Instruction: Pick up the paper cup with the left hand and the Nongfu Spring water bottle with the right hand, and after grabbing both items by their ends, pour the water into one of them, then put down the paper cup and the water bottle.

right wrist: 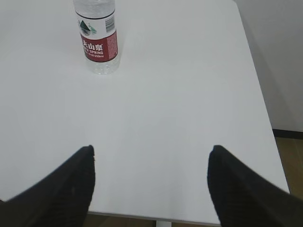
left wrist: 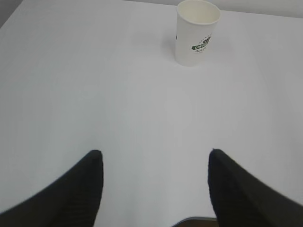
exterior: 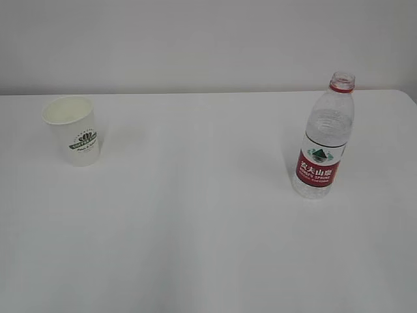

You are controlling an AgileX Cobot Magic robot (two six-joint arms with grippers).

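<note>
The paper cup (exterior: pixel 71 130) is seen standing at the upper left of the white bench (exterior: pixel 208 228) and the Nongfu Spring water bottle (exterior: pixel 324 140) at the right, well apart, so each can be reached by the left hand (left wrist: pixel 154 189) and right hand (right wrist: pixel 151 189), whose jaws are spread wide and empty.

Neither arm appears in the exterior view. In the left wrist view, the left hand (left wrist: pixel 155 156) shows only its two black fingers (left wrist: pixel 75 191), rising from the picture's bottom edge at about 7 and 5 o'clock, spread wide with nothing between them. The right wrist view shows the right hand (right wrist: pixel 151 151) the same way: two black fingers (right wrist: pixel 241 189) at about 7 and 5 o'clock, set wide apart, holding nothing. Both hands hover above the surface, tilted downward and forward.
</note>
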